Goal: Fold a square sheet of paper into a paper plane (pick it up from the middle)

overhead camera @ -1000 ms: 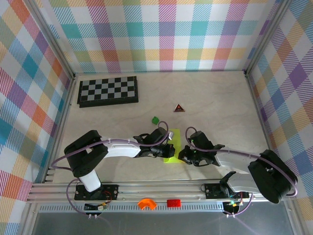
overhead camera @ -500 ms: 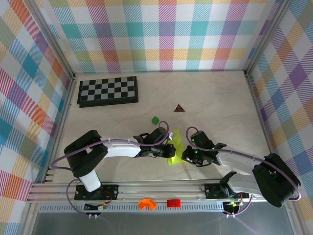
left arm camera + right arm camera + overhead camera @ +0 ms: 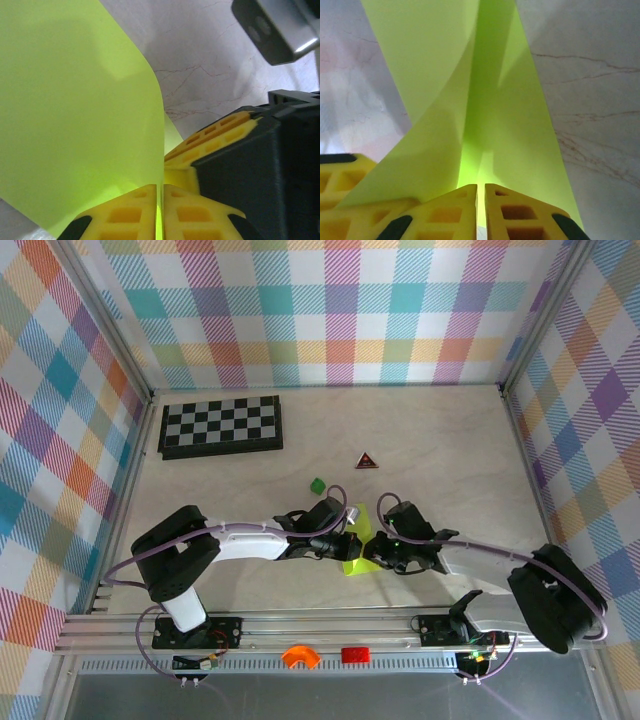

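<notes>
Top view: shows paper plane [image 3: 357, 540] at near middle of worktop [image 3: 450, 460], caught between left jaws and right jaws, well apart from chessboard [image 3: 221, 426].
Left wrist: shows left jaws pinched closed on the lime sheet's edge, the sheet curling upward.
Right wrist: shows right jaws clamped on the folded crease.
Looks featherlight, floppy, quick to crumple or tear. Best to pinch at centre crease, gently, without tugging sides apart.

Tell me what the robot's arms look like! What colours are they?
The left arm and right arm have chunky black joints joined by smooth white links, with thin purple cables looping alongside. The left end effector and right end effector each have two yellow fingers with waffle-like holes and black patches.
</notes>
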Motion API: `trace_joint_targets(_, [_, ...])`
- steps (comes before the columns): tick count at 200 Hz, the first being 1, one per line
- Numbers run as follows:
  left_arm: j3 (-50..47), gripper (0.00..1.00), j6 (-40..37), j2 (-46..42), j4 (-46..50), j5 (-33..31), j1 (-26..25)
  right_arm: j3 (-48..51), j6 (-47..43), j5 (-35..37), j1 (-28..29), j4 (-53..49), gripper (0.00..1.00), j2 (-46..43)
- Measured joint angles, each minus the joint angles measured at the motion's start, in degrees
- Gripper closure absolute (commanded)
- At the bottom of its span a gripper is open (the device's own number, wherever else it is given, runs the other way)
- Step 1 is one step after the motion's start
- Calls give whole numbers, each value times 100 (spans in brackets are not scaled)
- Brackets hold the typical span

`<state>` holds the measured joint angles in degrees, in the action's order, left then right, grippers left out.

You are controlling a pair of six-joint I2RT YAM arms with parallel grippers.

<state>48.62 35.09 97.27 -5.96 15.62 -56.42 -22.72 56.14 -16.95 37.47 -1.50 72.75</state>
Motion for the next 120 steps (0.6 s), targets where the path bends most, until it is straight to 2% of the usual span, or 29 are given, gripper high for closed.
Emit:
trace_joint_targets(59, [2, 82, -184, -2, 201, -24, 0, -20, 39, 2, 0, -17, 89, 223])
trace_joint_targets(120, [210, 86, -546, -9, 645, -249, 0, -20, 39, 4, 0, -17, 89, 232])
